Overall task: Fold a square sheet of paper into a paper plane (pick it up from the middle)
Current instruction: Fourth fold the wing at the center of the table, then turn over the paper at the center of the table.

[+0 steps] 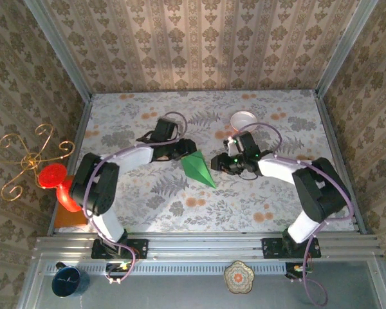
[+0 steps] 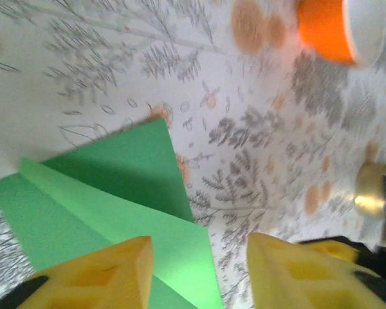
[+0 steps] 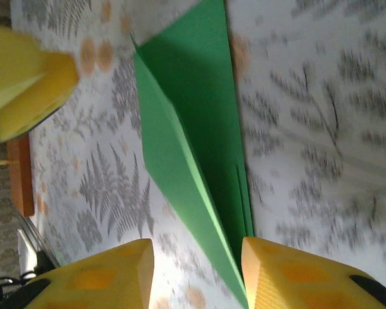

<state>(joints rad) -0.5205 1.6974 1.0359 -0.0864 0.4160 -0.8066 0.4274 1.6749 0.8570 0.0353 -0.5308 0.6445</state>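
The square sheet of paper lies folded into a bright-green paper plane [image 1: 197, 167] on the floral table, its point toward the near right. My left gripper [image 1: 188, 149] is at the plane's wide end. In the left wrist view its yellow fingers [image 2: 116, 273] stand apart over the green folds [image 2: 116, 193], and the left gripper [image 2: 199, 248] is open with nothing clamped. My right gripper [image 1: 215, 162] sits just right of the plane. In the right wrist view the right gripper [image 3: 196, 248] is open, with the paper plane [image 3: 193, 129] running down beside its right finger [image 3: 289, 270].
A white bowl with a red rim [image 1: 242, 120] stands at the back behind the right arm. An orange board [image 1: 69, 219] lies at the table's left edge, under a red object [image 1: 56, 180]. A gold wire stand [image 1: 26, 161] is off to the left.
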